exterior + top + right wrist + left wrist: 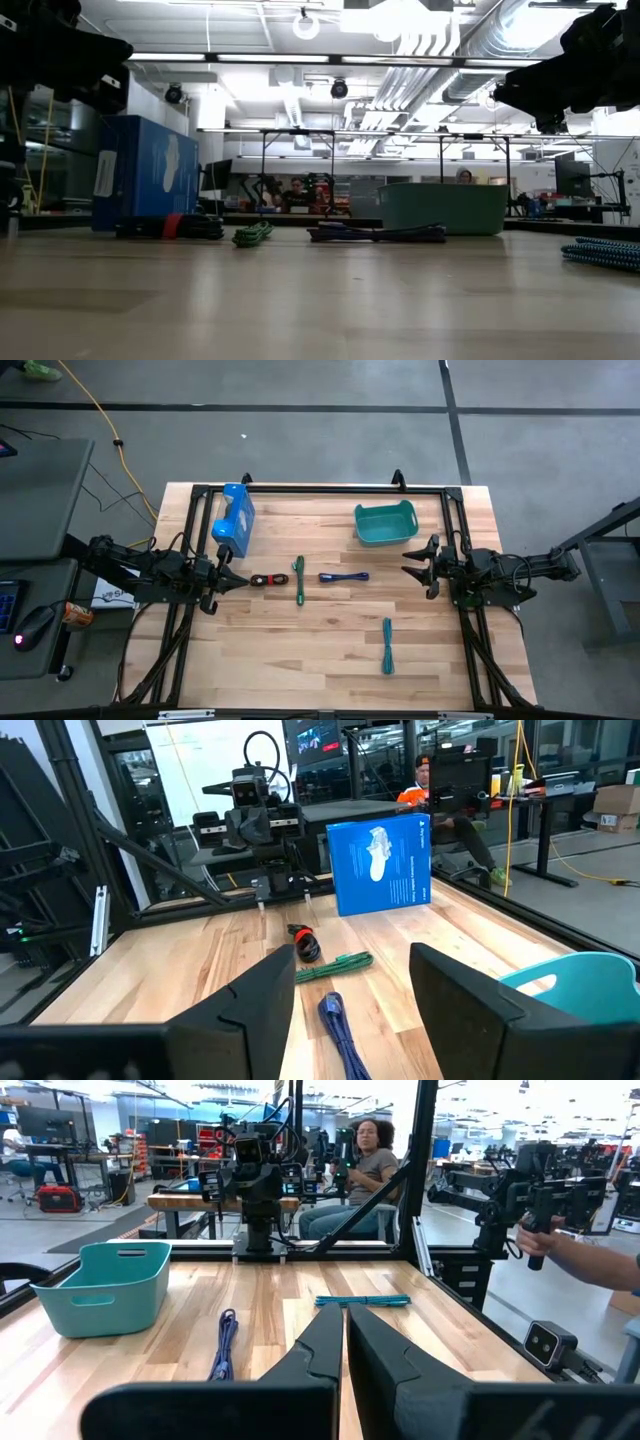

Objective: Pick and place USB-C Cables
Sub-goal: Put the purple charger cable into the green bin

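My left end effector [238,581]: fingers pressed together, holding nothing, tip high above the table, short of red-and-black cable [264,580]. My right end effector [411,561]: partly open, empty, dark blue cable [343,576] near. Green cable [299,578] between those two; teal cable [387,645] apart on worktop [300,650].

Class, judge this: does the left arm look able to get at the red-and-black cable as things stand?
Probably yes. The left gripper, fingers shut, is held well above the level of the red-and-black cable; the blue box stands off the path.
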`<action>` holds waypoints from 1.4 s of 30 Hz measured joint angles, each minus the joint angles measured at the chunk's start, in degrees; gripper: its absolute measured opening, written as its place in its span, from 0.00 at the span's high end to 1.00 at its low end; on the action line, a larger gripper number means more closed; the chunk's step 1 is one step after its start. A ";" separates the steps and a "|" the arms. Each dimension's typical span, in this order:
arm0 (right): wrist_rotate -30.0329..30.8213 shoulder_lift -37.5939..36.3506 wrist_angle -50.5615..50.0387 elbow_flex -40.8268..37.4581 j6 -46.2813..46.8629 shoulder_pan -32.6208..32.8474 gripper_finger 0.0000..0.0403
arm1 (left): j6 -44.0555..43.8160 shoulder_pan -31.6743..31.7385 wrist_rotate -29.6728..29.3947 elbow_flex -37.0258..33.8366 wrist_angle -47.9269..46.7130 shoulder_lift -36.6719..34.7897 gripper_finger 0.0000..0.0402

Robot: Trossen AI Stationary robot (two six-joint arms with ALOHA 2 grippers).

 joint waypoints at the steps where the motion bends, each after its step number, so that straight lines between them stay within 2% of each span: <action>1: 0.00 0.00 0.00 0.01 0.01 0.00 0.53 | 0.00 -0.01 -0.01 0.00 0.00 0.00 1.00; 35: 0.00 0.00 0.22 0.03 1.07 0.00 0.53 | 0.00 -0.01 -0.01 0.00 0.00 -0.01 1.00; 42: 0.84 0.03 1.40 2.98 0.94 -0.02 0.53 | 0.00 -0.01 0.00 0.00 0.00 -0.02 1.00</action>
